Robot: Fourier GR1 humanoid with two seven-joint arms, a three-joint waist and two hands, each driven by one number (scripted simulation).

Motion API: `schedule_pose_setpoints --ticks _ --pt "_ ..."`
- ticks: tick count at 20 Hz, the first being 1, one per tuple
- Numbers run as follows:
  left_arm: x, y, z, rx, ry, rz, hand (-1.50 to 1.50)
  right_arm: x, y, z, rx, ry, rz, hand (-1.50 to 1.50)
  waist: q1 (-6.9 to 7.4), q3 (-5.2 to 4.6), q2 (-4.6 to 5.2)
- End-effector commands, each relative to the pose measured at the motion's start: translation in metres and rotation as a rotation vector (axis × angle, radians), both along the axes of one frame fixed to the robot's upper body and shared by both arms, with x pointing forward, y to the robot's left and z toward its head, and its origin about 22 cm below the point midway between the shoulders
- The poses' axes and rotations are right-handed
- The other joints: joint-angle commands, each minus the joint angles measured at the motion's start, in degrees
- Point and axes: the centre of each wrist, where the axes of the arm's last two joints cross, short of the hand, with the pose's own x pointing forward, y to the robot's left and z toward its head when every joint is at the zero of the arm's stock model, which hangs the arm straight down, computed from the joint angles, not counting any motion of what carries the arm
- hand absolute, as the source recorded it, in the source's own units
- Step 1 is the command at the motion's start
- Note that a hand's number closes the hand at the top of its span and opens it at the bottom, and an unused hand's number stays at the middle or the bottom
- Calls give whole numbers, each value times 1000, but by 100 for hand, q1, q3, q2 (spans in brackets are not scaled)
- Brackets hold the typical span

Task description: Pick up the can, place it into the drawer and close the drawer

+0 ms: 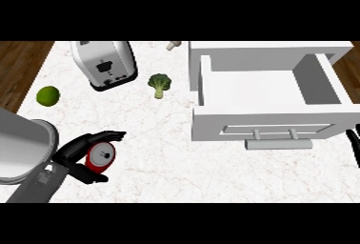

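A red can with a silver top lies at the counter's lower left, and my left hand curls around it, fingers above and thumb below. The white drawer stands pulled open at the right, its inside bare and its handle facing the near edge. Only a thin dark sliver of my right hand shows at the right border, so its fingers cannot be judged.
A white toaster stands at the back left. A broccoli floret lies beside it and a green lime sits near the left edge. A small mushroom lies at the back.
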Motion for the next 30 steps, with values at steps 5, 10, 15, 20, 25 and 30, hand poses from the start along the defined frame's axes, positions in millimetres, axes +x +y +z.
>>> schedule_pose_setpoints --ticks 5,10,15,20,25,30 --pt "-3 -24 -8 -218 63 -129 150 -5 4 8 25 -4 -15 -150 39 0 -12" --pt "5 -14 9 -241 74 -175 150 -18 -2 13 -6 -2 0 -150 6 -1 -21" --pt "3 -23 0 -316 5 319 150 -14 -9 6 -7 2 -38 -150 121 10 -30" --pt "10 -33 -1 -322 -58 843 150 -9 -7 6 4 -12 -39 -150 204 17 -44" --pt "38 -78 60 -333 -116 833 150 -23 -5 6 9 -3 -31 -150 160 17 -71" --pt "27 -116 97 -303 -189 777 150 -26 -2 3 3 -23 -50 -150 102 9 -40"
